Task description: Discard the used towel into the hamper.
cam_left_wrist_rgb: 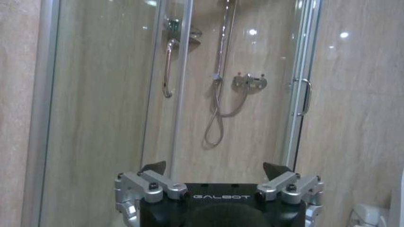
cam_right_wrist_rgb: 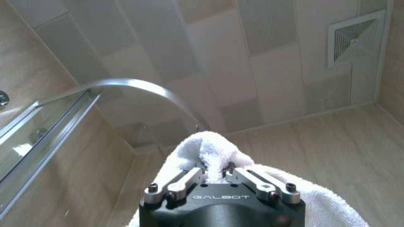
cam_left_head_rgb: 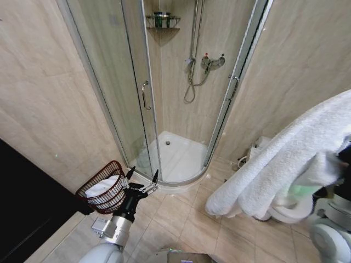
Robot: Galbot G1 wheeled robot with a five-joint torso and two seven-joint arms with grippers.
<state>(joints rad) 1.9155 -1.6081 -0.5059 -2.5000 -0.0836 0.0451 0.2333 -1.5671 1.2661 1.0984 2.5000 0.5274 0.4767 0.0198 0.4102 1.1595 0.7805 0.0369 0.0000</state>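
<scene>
1. Your towel [cam_left_head_rgb: 285,164] is white terry. It hangs in the air right of the shower cubicle [cam_left_head_rgb: 175,82], well above the tiled floor [cam_left_head_rgb: 181,224]. Its long axis runs on a slant, from a high end at the head view's right edge down to a rounded low end that points toward the cubicle's curved sill.
2. The right gripper [cam_right_wrist_rgb: 215,172] grasps the towel: in its wrist view you see the jaws pinched onto a raised fold of cloth [cam_right_wrist_rgb: 208,151], with the rest spilling off both sides of the gripper body. In the head view that gripper's fingers are out of sight, past the right edge.
3. The hamper [cam_left_head_rgb: 104,189] is a red-brown wire basket on the floor, left of the cubicle against the beige wall, well apart from the towel. It stands upright, its mouth facing up. Something white [cam_left_head_rgb: 101,186] already lies inside; you cannot tell what it is.
4. The left gripper [cam_left_head_rgb: 142,176] sits just beside the hamper's rim on the cubicle side, jaws spread wide and holding nothing, pointing at the cubicle's glass door.
5. Behind the towel, a white fixture right of the cubicle is mostly hidden.
</scene>
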